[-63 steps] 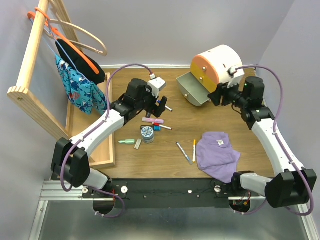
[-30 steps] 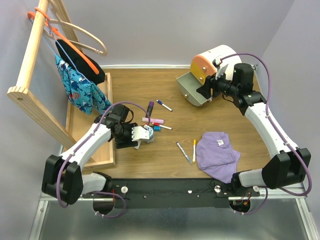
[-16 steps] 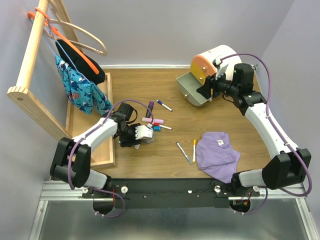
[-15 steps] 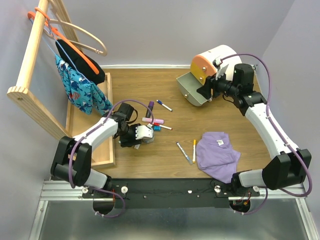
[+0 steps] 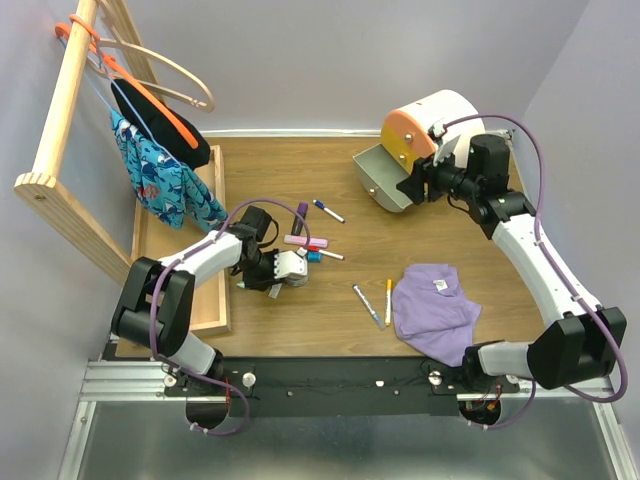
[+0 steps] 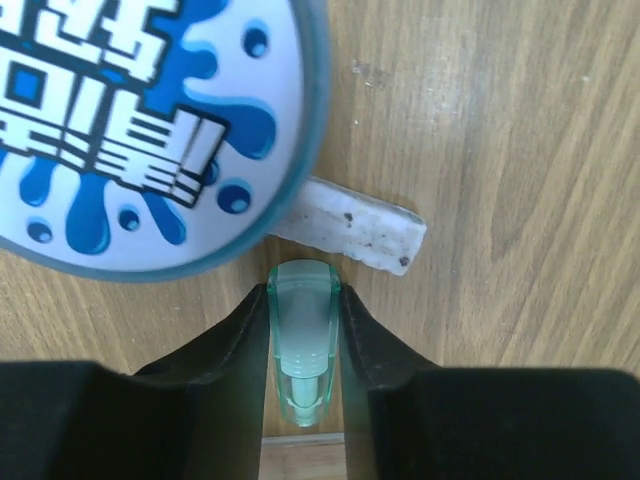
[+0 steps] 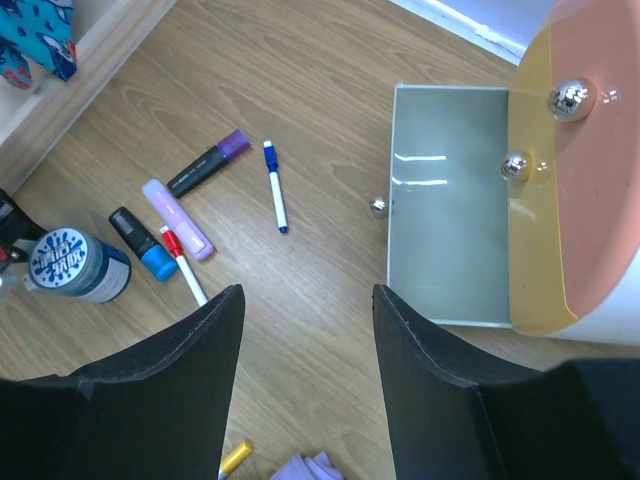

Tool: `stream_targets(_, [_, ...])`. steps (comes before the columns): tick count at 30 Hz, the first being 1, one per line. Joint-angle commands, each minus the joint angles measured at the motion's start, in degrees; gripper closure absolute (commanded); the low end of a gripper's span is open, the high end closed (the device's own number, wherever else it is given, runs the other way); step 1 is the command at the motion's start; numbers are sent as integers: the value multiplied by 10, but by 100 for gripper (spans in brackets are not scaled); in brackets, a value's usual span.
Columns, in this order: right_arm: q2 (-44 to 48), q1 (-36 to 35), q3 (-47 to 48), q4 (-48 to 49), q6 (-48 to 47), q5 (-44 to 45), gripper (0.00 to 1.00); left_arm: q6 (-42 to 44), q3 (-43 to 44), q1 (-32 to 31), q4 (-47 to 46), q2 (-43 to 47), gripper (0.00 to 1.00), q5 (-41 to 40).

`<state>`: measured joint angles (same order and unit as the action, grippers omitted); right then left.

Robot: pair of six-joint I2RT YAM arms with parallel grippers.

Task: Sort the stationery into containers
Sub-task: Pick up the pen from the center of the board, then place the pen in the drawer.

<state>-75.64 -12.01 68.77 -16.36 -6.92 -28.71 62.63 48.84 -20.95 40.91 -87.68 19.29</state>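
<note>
My left gripper [image 5: 272, 280] lies low on the table, shut on a translucent green marker [image 6: 303, 335], both fingers pressed against its sides. The round blue-patterned jar [image 6: 140, 120] and a small white strip [image 6: 350, 222] sit just past its tip. My right gripper [image 7: 308, 380] hangs open and empty over bare wood beside the cream drawer unit [image 5: 450, 112], whose grey drawer [image 7: 450, 250] is pulled out below the yellow [image 7: 530, 220] and orange [image 7: 600, 180] fronts. Loose on the table: purple-capped marker [image 7: 208, 163], blue pen [image 7: 274, 187], pink bar [image 7: 177, 219], red-capped pen [image 7: 183, 265], blue-capped marker [image 7: 142, 243], yellow pen [image 5: 388, 300].
A purple cloth [image 5: 435, 310] lies front right with a white-and-blue pen [image 5: 367, 305] beside it. The long wooden tray [image 5: 205, 300] runs along the left edge under a wooden rack [image 5: 60, 110] with hangers and hanging clothes. A small metal knob [image 7: 378, 206] is fixed to the front of the grey drawer.
My left gripper slid in beside the jar and closed its fingers onto the green marker. The right arm shifted only slightly near the drawer unit, still open.
</note>
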Motion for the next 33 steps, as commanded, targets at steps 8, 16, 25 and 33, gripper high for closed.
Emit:
stream_targets(8, [28, -4, -15, 18, 3, 49, 39, -25, 214, -3, 175, 113, 75, 71])
stream_targets(16, [29, -3, -37, 61, 43, 132, 43, -90, 339, -77, 106, 86, 74, 162])
stream_targets(25, [28, 2, -43, 142, 121, 327, 29, -464, 419, -121, -340, -81, 75, 189])
stream_targets(33, [46, 15, -74, 154, 135, 335, 25, -557, 535, -125, -452, -259, 75, 168])
